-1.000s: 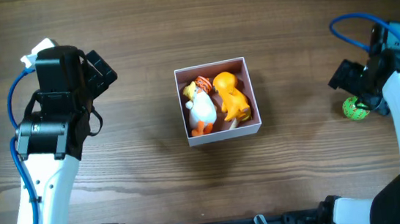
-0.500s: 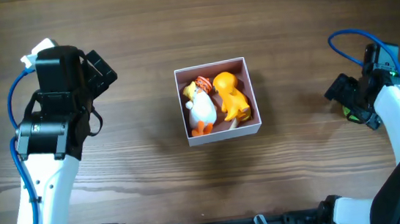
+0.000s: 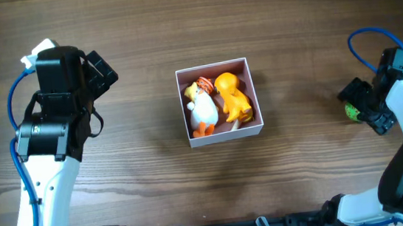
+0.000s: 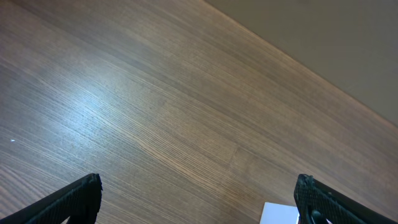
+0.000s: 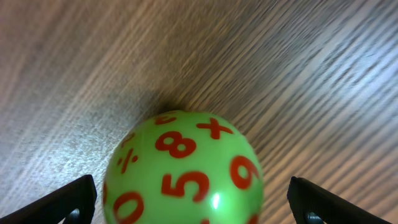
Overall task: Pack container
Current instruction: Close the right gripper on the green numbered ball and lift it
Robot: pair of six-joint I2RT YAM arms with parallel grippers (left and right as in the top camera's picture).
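The container (image 3: pixel 256 96), a square white-walled box with a pink-brown inside, sits at the table's middle. It holds a white and orange bird toy (image 3: pixel 203 110) and an orange toy (image 3: pixel 234 101). A green ball with red numbers (image 3: pixel 350 111) lies on the table at the far right. My right gripper (image 3: pixel 361 103) is open and low over it. In the right wrist view the ball (image 5: pixel 183 168) sits between the spread fingertips (image 5: pixel 81 196) of my right gripper (image 5: pixel 193 202). My left gripper (image 3: pixel 99 68) is open and empty, far left of the container.
The left wrist view shows bare wood between the fingers of the left gripper (image 4: pixel 199 202), with a white corner of the container (image 4: pixel 280 213) at the bottom edge. The blue cable (image 3: pixel 368 37) loops above the right arm.
My right gripper has swung down and settled around the green ball, which stays in place. The left arm and the container have not moved.
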